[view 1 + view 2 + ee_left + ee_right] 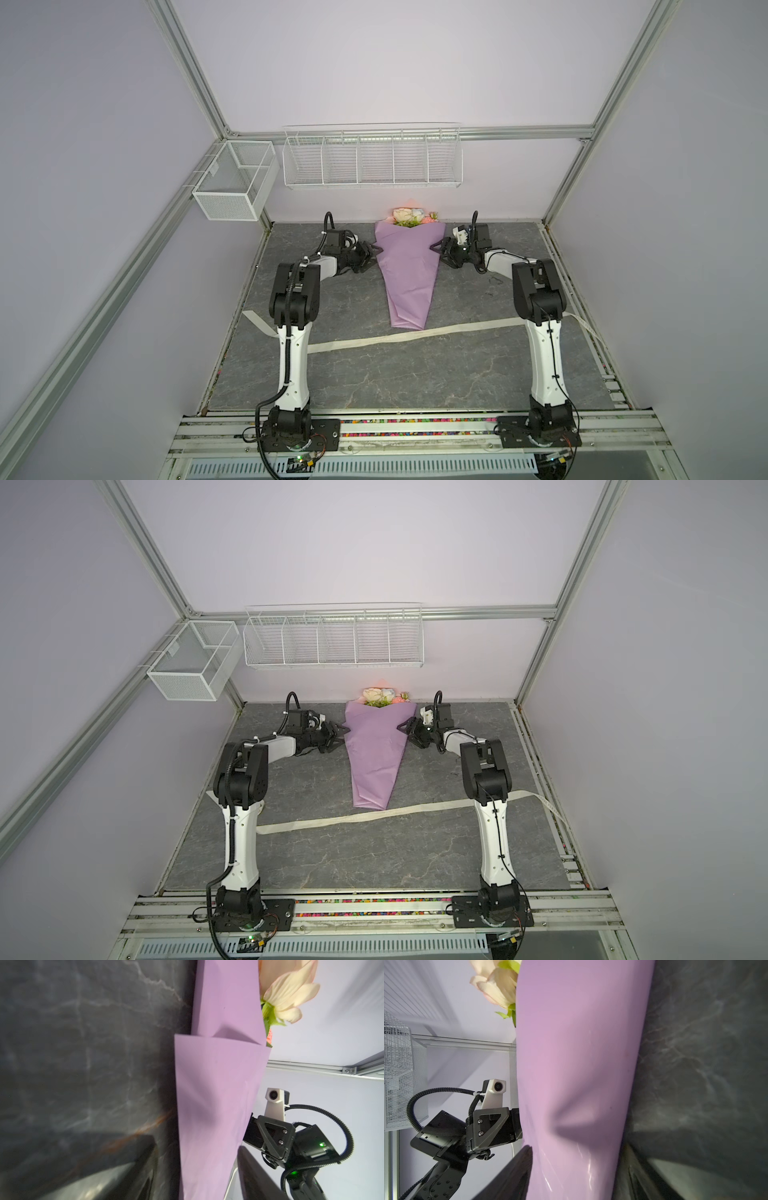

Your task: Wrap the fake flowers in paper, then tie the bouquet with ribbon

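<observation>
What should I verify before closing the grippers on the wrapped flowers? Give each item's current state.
1. Wrapping paper closed around the bouquet of fake flowers: ok, only blooms show at its far end.
2. Left gripper astride the paper's edge, jaws open: ok.
3. Right gripper astride the opposite edge, jaws open: ok.
4. Firm contact with the paper on either side: cannot tell.
5. Ribbon around the wrap: not ok, it lies flat and untied on the table by the narrow tip.
</observation>
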You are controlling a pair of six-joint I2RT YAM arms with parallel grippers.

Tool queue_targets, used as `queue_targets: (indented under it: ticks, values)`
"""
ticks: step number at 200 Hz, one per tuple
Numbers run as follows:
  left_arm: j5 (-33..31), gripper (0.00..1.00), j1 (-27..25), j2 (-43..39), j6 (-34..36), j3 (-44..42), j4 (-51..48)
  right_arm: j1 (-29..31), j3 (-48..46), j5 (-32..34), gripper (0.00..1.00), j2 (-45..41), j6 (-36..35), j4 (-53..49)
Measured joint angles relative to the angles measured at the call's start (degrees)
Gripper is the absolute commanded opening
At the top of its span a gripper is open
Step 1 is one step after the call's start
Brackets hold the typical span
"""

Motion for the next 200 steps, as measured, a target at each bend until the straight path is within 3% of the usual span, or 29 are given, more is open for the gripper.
queue_targets:
  ticks: [60, 89, 119, 151, 200]
  values:
    - [1.81, 0.45, -1.90, 7.65, -4.00, 10.12, 1.62, 2.29, 10.32, -3.23, 0.63, 7.93, 3.93, 2.73]
    - [1.79, 0.24, -2.51, 9.11, -6.32, 11.58, 2.12, 2.97, 12.72, -4.33, 0.50, 10.21, 6.21, 4.20]
    - [1.79, 0.14, -2.54, 9.22, -6.95, 12.37, 2.08, 2.99, 12.98, -4.48, 0.38, 10.45, 8.09, 3.78]
    - [1.57, 0.06, -2.56, 9.01, -7.80, 12.63, 2.34, 2.99, 13.14, -4.52, 0.25, 10.40, 8.76, 3.56]
    - [0.81, 0.01, -2.71, 3.52, -9.14, 7.32, 3.69, 2.99, 7.52, -4.50, 0.18, 5.20, 9.07, 3.58]
